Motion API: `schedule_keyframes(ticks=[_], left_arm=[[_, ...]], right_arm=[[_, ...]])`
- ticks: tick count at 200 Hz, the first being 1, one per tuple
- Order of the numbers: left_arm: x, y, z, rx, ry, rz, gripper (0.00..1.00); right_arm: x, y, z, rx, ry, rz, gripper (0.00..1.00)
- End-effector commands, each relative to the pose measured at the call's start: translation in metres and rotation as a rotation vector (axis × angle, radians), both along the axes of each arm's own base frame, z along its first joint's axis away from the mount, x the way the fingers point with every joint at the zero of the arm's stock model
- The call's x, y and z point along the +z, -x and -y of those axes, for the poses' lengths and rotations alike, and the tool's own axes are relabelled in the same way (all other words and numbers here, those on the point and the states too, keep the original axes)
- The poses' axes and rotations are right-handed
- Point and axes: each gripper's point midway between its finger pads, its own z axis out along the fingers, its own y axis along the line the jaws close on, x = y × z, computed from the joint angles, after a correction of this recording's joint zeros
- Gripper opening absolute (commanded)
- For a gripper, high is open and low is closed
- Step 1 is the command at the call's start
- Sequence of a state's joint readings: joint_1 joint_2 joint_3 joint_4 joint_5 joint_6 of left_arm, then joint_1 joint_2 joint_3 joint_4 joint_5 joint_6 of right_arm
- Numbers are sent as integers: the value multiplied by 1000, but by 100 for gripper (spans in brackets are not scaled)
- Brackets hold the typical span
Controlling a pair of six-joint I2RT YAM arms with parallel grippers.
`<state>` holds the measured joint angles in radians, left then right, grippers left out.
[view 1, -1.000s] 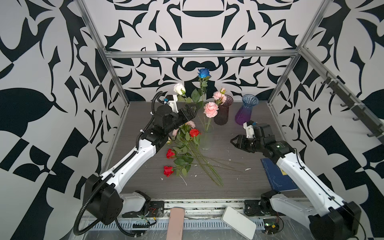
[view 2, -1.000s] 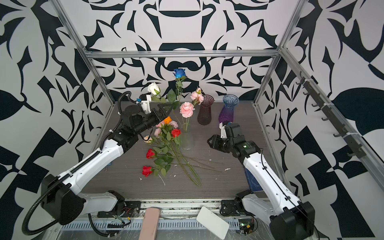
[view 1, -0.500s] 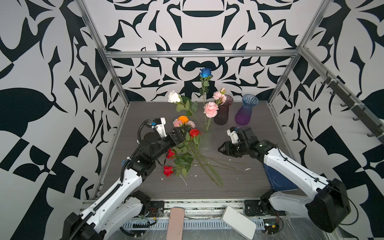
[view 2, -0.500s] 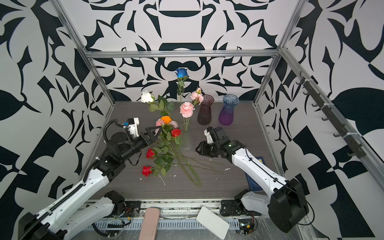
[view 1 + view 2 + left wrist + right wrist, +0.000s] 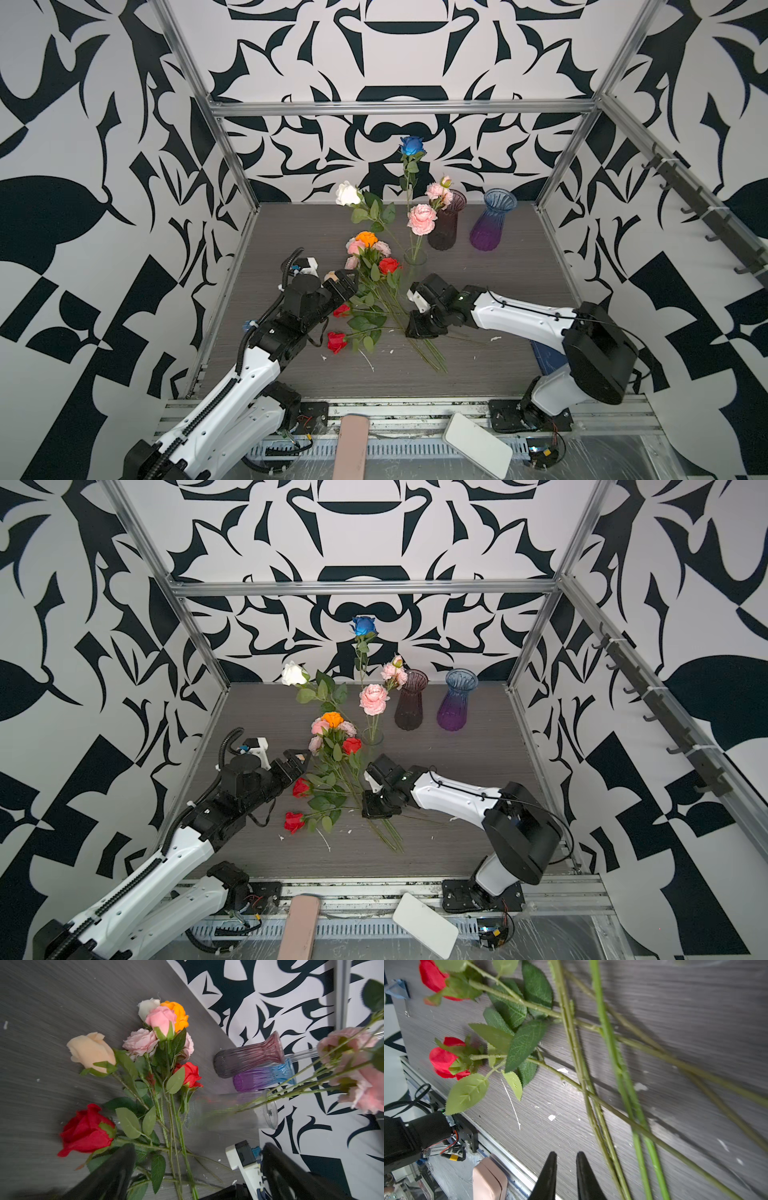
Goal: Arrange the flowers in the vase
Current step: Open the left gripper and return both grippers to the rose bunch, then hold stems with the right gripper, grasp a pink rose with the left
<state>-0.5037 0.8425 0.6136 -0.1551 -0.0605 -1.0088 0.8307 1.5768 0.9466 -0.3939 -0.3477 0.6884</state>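
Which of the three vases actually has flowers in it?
The clear glass vase, in front of the other two: stems of the blue rose and pink roses stand in it. The dark plum vase and blue-purple vase behind it look empty.

In the right wrist view, we see the 2 fingers (image 5: 550, 1172) of the right gripper (image 5: 566, 1155) cut off by the frame's edge and the green stems (image 5: 619, 1072) smeared. In the left wrist view, the clear vase (image 5: 228, 1111) blurs and the pink roses (image 5: 361, 1084) run off-frame.

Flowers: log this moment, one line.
left fingers: open, near red rose; right fingers: narrow gap, empty, beside stems; clear vase: partly filled
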Motion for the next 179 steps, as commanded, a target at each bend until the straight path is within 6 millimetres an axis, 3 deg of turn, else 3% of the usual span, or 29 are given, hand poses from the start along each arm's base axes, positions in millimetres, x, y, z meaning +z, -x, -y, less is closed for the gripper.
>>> schedule_keyframes(ticks=[1, 28, 67, 104, 179], left_arm=[[3, -1, 3, -9, 0, -56, 99], [-4, -3, -3, 74, 40, -131, 99], [12, -4, -1, 36, 71, -52, 99], [-2, -4, -13, 64, 19, -128, 99], [7, -15, -6, 9, 7, -117, 99]], right_arm=[[10, -12, -11, 28, -6, 41, 20], [0, -14, -11, 53, 36, 26, 18], [-14, -14, -8, 50, 79, 5, 18], [-24, -13, -3, 58, 129, -13, 20], [-32, -13, -4, 59, 146, -27, 20]])
